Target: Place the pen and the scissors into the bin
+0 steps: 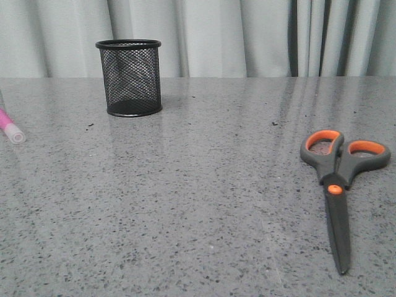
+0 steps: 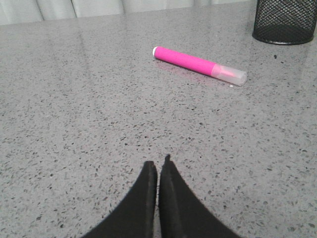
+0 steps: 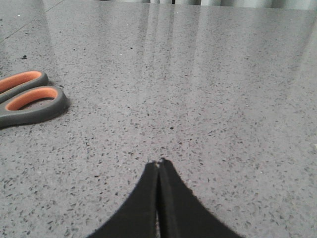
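Note:
The black mesh bin [image 1: 129,78] stands upright at the back left of the table; its base shows in the left wrist view [image 2: 285,22]. The pink pen [image 1: 10,128] lies flat at the far left edge, whitish cap toward the middle; it shows whole in the left wrist view [image 2: 199,65]. The dark grey scissors [image 1: 338,185] lie closed at the right, orange-lined loops away from me, blades toward me; the loops show in the right wrist view [image 3: 27,97]. My left gripper [image 2: 158,164] is shut and empty, short of the pen. My right gripper [image 3: 159,162] is shut and empty, beside the scissors' loops.
The grey speckled stone table [image 1: 198,204] runs back to pale curtains [image 1: 247,37]. Neither arm shows in the front view.

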Robot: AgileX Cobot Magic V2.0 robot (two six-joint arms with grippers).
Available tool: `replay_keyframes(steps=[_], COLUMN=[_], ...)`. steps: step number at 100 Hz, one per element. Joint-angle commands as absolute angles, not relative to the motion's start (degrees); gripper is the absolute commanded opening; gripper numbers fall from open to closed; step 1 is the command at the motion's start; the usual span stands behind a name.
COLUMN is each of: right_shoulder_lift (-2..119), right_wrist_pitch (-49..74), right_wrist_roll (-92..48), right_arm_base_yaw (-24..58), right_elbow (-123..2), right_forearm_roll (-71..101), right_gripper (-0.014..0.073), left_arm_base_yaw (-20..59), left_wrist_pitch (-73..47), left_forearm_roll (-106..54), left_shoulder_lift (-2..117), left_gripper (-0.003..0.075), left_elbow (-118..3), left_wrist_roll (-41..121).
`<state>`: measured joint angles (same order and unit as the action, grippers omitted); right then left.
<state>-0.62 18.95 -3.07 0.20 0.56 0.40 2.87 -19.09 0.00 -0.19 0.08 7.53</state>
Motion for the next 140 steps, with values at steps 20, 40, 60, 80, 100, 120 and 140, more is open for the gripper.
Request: replay_keyframes(steps=[20,40,60,80,100,120,140], right_shoulder_lift=[-1.66,-1.66,-1.66,-1.66,-1.66,-1.66,-1.66], right_wrist_pitch=[16.46,16.46,15.69,-2.54,-15.22,-10.1,-11.43], right_wrist_roll=[-3.31,-3.31,-3.31,-2.45,1.64,8.75,13.79], right_arm_base_yaw=[-0.15,-0.15,-0.15,-0.15,-0.15,-0.15,-0.15], right_elbow=[1.45,1.45,1.45,1.45,1.45,1.35,0.86], right_forearm_roll=[0.52,0.52,0.0,-1.97,8.7,13.12,13.22], right_gripper=[-0.0069,-0.0069,-0.007,-0.007,-0.0069,-0.0069,-0.0069], left_arm_base_yaw=[2.64,2.64,2.64,2.64,2.64,2.64,2.64], left_wrist_pitch=[-15.97,-15.97,-15.97,-15.97,-14.13,3.65,10.02], left_forearm_roll=[0.0,0.0,0.0,0.0,-3.42,-40.6,-65.85], left_shoulder_lift=[-2.04,-2.04,-2.04,-2.04,-2.04,-2.04,-2.04], left_gripper=[-0.0019,-0.0019,-0.0019,-0.0019,-0.0019,-0.0019,-0.0019], left_elbow=[2.7,2.7,2.7,2.7,2.7,2.6,2.6], left_wrist_roll=[6.98,6.98,6.98,6.98,6.98,6.98,6.98])
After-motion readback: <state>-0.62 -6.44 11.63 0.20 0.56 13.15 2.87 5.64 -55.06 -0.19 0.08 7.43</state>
